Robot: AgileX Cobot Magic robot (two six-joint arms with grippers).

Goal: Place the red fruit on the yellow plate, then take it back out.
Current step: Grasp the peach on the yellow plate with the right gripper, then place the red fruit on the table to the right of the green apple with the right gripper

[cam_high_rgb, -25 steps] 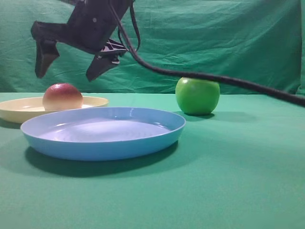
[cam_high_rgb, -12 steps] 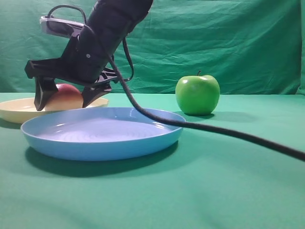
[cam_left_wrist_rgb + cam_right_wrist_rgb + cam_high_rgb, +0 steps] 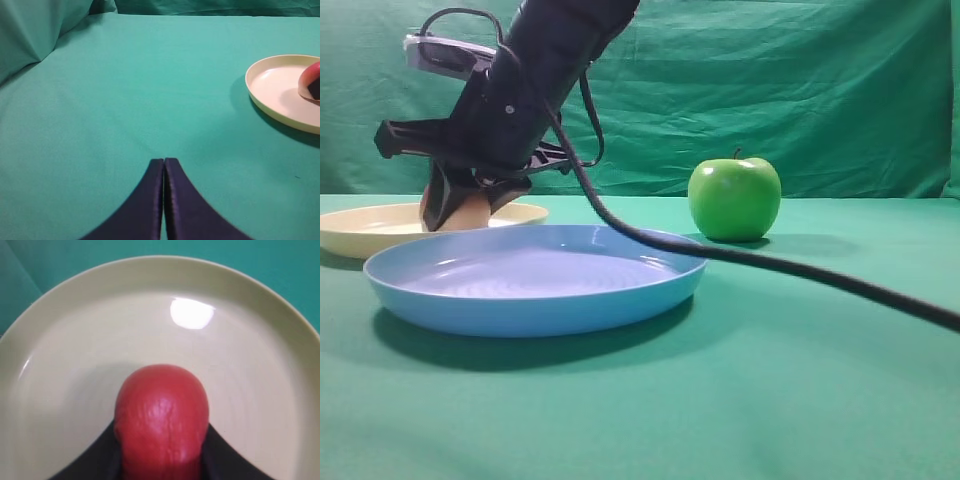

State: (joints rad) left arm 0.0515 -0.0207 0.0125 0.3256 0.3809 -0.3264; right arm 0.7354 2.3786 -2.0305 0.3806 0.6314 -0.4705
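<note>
The red fruit [image 3: 162, 415] rests on the yellow plate [image 3: 75, 340], and my right gripper [image 3: 162, 460] is shut on it, a dark finger pressing each side. From the exterior high view, the right arm reaches across to the far left; the right gripper [image 3: 465, 208] covers most of the red fruit [image 3: 472, 214] on the yellow plate [image 3: 360, 228]. My left gripper [image 3: 164, 161] is shut on nothing above bare green cloth. Its camera catches the yellow plate [image 3: 280, 90] and an edge of the red fruit [image 3: 311, 80] at the right.
A larger light-blue plate [image 3: 520, 310] sits in front of the yellow one. A shiny green apple [image 3: 734, 200] stands to the right at the back. The right arm's black cable [image 3: 770, 265] trails across the blue plate's rim toward the right edge.
The right gripper came down from above the plate, straddled the red fruit with open jaws, and has now shut on it. Plates and green apple have not moved.
</note>
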